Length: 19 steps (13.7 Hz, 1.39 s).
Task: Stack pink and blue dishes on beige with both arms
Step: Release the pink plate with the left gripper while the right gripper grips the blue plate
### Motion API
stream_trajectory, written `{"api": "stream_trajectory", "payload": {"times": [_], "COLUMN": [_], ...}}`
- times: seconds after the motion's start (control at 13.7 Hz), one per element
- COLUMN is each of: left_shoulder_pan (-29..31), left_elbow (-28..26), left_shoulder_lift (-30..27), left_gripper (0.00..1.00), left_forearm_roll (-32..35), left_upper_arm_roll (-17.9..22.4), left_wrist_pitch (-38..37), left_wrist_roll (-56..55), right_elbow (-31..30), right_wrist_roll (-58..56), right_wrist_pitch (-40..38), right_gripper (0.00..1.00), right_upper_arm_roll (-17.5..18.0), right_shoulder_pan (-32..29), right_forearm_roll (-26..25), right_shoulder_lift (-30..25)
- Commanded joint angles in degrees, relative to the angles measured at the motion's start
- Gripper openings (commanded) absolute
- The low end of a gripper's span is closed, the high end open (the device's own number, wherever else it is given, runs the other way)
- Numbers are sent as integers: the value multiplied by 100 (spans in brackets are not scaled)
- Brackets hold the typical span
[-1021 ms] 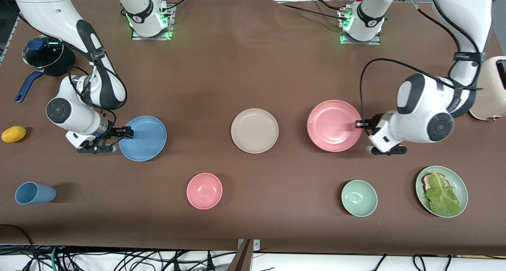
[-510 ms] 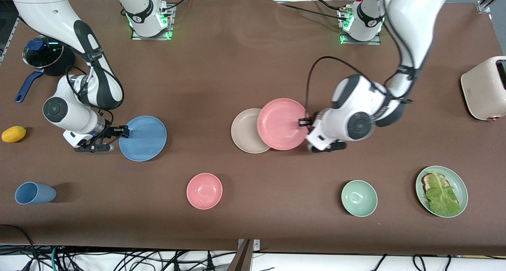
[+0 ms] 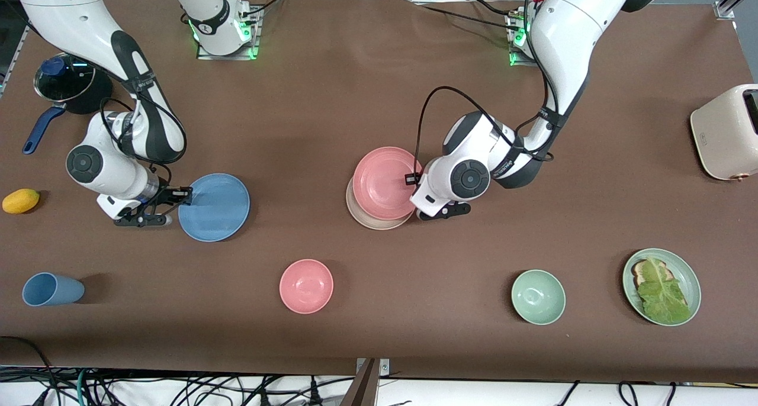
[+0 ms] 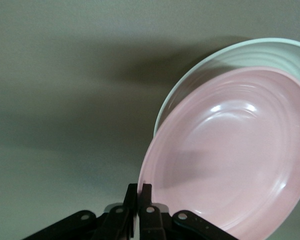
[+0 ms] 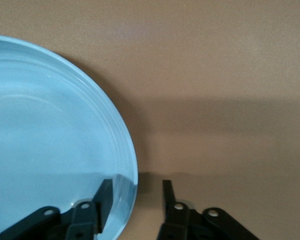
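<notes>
The pink plate (image 3: 385, 182) is over the beige plate (image 3: 368, 219) and hides most of it; I cannot tell whether they touch. My left gripper (image 3: 413, 180) is shut on the pink plate's rim at the side toward the left arm's end. In the left wrist view the pink plate (image 4: 230, 160) overlaps the beige plate's rim (image 4: 230, 54), with the left gripper (image 4: 141, 194) pinching its edge. The blue plate (image 3: 214, 206) lies flat on the table. My right gripper (image 3: 180, 196) is open and straddles its rim. In the right wrist view one finger of the right gripper (image 5: 137, 192) is over the blue plate (image 5: 50, 140) and the other is outside it.
A pink bowl (image 3: 306, 286), a green bowl (image 3: 538, 296), a green plate with lettuce (image 3: 687, 279) and a blue cup (image 3: 52, 289) lie nearer the front camera. A yellow fruit (image 3: 21, 200) and a lidded pot (image 3: 65, 83) are at the right arm's end. A toaster (image 3: 725, 132) is at the left arm's end.
The left arm has carried the pink plate from the left arm's side of the table to over the beige plate. The right gripper has stayed at the blue plate's rim.
</notes>
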Motion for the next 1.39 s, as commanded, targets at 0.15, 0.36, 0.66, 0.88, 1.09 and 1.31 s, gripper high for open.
{"api": "stream_trajectory", "payload": {"times": [0.15, 0.36, 0.66, 0.88, 1.09, 1.31], "left_shoulder_pan": [42, 261, 1024, 1824, 2518, 3003], "left_elbow": [184, 149, 148, 157, 175, 184], "left_shoulder_lift": [-16, -157, -192, -446, -675, -825], "left_gripper": [100, 100, 100, 100, 100, 100], "left_forearm_roll": [135, 424, 741, 750, 750, 802], "left_upper_arm_roll": [87, 193, 175, 175, 184, 219], "left_wrist_pitch": [-134, -317, -810, -1188, -1470, -1671], "left_wrist_roll": [-183, -149, 867, 2028, 2951, 3708], "right_elbow": [-161, -161, -152, 127, 1565, 2281], "right_wrist_roll": [-133, -133, -124, -124, -168, -63], "right_wrist_pitch": [73, 65, 30, -590, -2487, -3151], "right_gripper": [25, 9, 0, 0, 0, 0], "right_upper_arm_roll": [51, 51, 60, 113, 200, 218], "right_shoulder_pan": [-63, -63, -63, -46, -28, 287], "right_forearm_roll": [137, 137, 137, 198, 584, 761], "right_shoulder_lift": [-142, -150, -150, -456, -467, -458]}}
